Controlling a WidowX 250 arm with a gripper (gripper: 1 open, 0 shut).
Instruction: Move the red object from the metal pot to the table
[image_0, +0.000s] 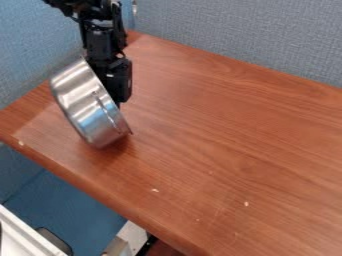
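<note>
The shiny metal pot (87, 108) tilts steeply on the brown wood-grain table (227, 140), near its left edge.

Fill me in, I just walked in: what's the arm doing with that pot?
The gripper is down at the rim of the metal pot, which sits tipped on its edge near the table's left end. The red object isn't visible, so it may be inside the pot; nothing has reached the table.
</note>
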